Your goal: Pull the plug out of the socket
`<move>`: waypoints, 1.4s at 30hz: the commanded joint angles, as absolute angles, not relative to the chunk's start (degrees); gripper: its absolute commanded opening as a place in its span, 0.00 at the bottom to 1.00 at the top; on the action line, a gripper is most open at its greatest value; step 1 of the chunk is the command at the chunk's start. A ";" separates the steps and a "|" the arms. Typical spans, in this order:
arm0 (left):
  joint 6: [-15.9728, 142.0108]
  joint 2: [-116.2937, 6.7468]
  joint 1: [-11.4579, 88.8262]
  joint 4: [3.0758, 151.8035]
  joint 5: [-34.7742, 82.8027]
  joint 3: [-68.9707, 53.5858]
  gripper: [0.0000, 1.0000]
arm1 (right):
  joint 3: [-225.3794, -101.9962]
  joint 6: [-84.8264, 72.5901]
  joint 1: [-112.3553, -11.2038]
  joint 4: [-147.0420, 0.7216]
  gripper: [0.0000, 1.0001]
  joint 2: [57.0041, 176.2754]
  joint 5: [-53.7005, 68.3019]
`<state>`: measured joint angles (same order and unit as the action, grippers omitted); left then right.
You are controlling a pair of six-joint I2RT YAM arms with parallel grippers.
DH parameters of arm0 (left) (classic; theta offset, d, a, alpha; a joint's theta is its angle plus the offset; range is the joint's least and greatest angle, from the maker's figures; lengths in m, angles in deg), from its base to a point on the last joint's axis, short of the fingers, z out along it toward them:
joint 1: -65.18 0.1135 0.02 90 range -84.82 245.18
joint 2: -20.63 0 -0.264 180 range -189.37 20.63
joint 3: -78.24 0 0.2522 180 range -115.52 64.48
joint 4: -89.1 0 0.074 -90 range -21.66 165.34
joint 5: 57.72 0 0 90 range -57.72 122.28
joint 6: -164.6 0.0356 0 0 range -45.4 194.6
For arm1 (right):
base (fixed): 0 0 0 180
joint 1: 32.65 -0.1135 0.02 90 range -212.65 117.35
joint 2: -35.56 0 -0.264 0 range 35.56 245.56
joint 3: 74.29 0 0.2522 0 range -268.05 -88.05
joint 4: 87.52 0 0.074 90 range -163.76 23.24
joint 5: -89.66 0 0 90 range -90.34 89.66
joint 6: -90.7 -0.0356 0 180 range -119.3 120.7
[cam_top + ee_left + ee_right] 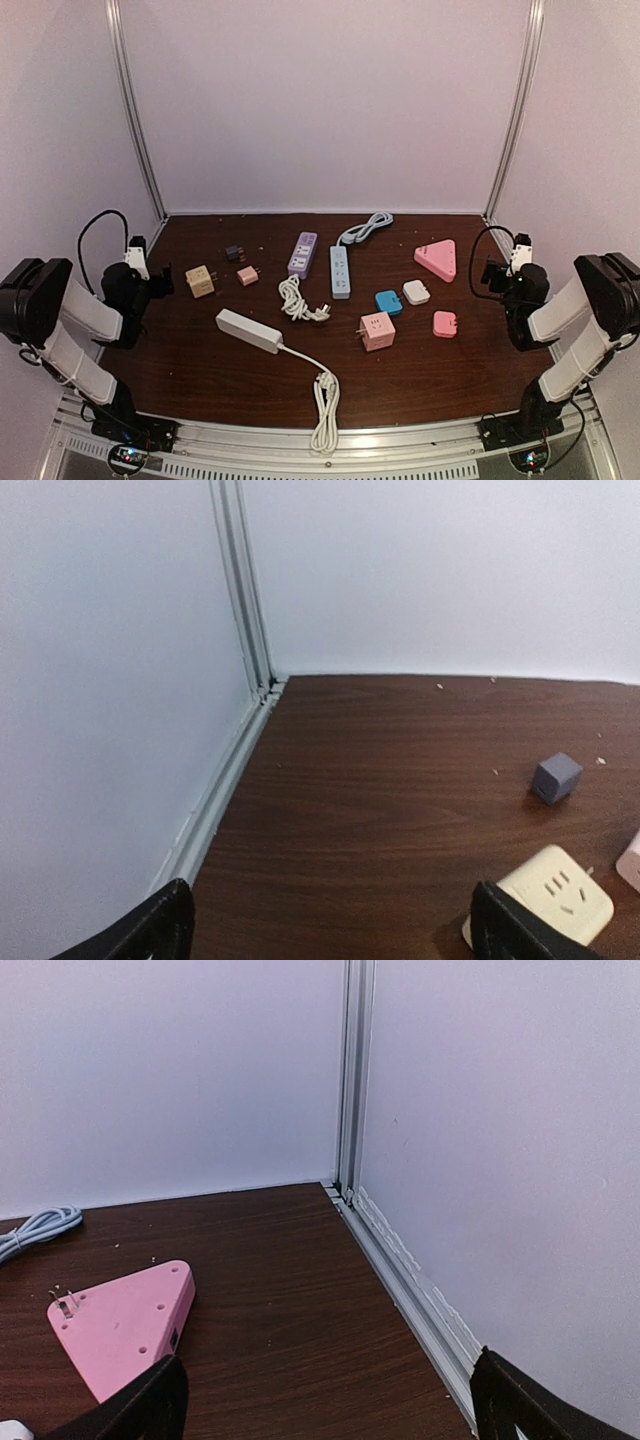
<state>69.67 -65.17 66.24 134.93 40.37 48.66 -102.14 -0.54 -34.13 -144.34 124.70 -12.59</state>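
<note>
Three power strips lie mid-table [420, 385] in the top view: a purple strip [303, 254], a blue strip [340, 272] and, nearer, a white strip [249, 330]. I cannot tell which plug sits in a socket. The left jaws and right jaws hang open at the table's sides.

Left wrist view: jaws spread wide, a beige cube adapter [545, 895] near right.

Right wrist view: jaws spread wide, a pink triangular adapter [125, 1325] at left.

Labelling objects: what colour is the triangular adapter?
Pink; the triangular adapter shows best in the right wrist view.

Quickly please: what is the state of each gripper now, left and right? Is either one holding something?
Left gripper: open, holding nothing.
Right gripper: open, holding nothing.
</note>
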 commanded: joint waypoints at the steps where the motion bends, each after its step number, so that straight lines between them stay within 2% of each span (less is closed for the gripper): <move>1: 73.62 -67.71 65.36 145.78 36.57 51.59 0.98 | -102.82 -0.17 -33.71 -145.77 1.00 124.99 -12.30; 4: 75.63 -68.68 65.36 139.68 33.35 46.95 0.98 | -102.82 -0.18 -33.71 -145.63 1.00 124.96 -12.29; 8: 77.23 -68.99 63.61 137.06 34.53 45.72 0.98 | -102.74 -0.14 -33.71 -145.82 1.00 124.94 -12.27; 42: 77.34 -69.16 63.52 137.65 34.31 45.62 0.98 | -102.91 -0.04 -33.71 -145.62 1.00 125.03 -11.94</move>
<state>76.49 -68.95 63.69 136.50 34.82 46.41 -102.14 -0.52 -34.13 -144.71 124.72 -12.55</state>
